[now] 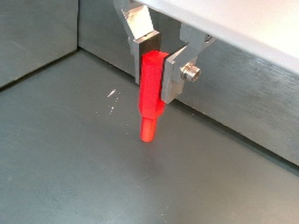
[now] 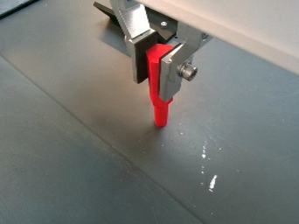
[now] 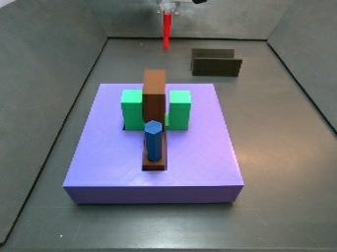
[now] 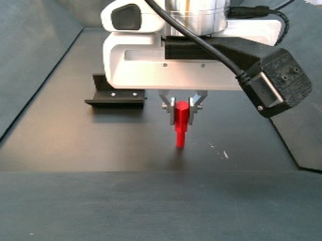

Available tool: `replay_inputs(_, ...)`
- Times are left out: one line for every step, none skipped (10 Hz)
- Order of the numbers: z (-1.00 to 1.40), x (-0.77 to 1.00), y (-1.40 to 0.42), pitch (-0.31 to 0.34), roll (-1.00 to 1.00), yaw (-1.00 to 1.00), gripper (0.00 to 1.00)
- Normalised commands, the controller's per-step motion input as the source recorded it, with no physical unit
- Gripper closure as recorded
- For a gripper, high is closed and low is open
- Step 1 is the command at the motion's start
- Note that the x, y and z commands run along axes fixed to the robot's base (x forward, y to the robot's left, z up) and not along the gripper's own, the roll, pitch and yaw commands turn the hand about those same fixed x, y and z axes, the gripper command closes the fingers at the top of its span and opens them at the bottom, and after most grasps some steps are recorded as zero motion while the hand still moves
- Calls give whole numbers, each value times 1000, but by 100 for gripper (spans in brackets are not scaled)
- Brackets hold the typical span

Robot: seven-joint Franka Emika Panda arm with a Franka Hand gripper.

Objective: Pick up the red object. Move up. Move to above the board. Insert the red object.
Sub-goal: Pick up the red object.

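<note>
My gripper (image 1: 156, 63) is shut on the red object (image 1: 151, 96), a thin red peg that hangs straight down between the silver fingers (image 1: 177, 77), its tip clear of the grey floor. The gripper (image 2: 156, 63) and peg (image 2: 159, 94) show the same way in both wrist views. In a side view the peg (image 3: 168, 29) hangs high at the far end, beyond the board (image 3: 154, 113), a narrow brown plank on the purple slab (image 3: 198, 157). In a side view the gripper (image 4: 185, 104) holds the peg (image 4: 182, 125) above the floor.
A blue hexagonal peg (image 3: 154, 140) stands in the board. A green block (image 3: 176, 108) sits on either side of the board's far part. The dark fixture (image 3: 216, 64) stands on the floor at the back, also seen in a side view (image 4: 115, 96). Grey walls enclose the floor.
</note>
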Motion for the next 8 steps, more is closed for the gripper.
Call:
replay_inputs(0, 0, 0, 0, 0, 0, 100)
replay_inputs(0, 0, 0, 0, 0, 0, 100)
replay_inputs(0, 0, 0, 0, 0, 0, 100)
replay_inputs(0, 0, 0, 0, 0, 0, 100)
replay_inputs(0, 0, 0, 0, 0, 0, 100)
replay_inputs(0, 0, 0, 0, 0, 0, 100)
replay_inputs(0, 0, 0, 0, 0, 0, 100)
replay_inputs(0, 0, 0, 0, 0, 0, 100)
